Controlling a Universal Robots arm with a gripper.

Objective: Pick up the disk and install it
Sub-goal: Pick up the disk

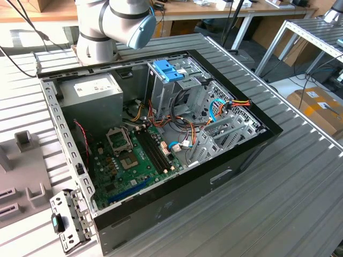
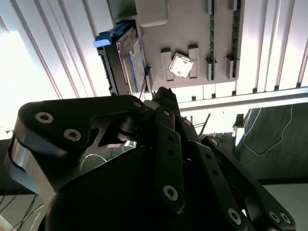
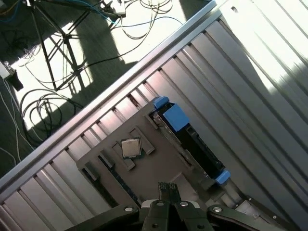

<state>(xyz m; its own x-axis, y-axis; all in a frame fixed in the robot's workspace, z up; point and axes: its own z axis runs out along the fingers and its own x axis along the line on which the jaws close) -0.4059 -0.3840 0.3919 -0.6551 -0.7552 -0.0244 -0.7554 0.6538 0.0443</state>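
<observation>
A ribbed metal table (image 1: 300, 203) carried the open computer case (image 1: 161, 214) in the exterior view, with a pale blue tray (image 1: 169, 69) seated in its drive cage. In the second wrist view the gripper (image 2: 162, 94) hung over a grey fixture plate (image 2: 192, 29), its fingers seemingly drawn together on nothing. The disk (image 2: 120, 62) stood on edge in the plate's slot just beyond the fingertips, probably so its flat sides could be gripped. In the first wrist view a processor chip (image 3: 131, 147) sat in its own recess nearby.
</observation>
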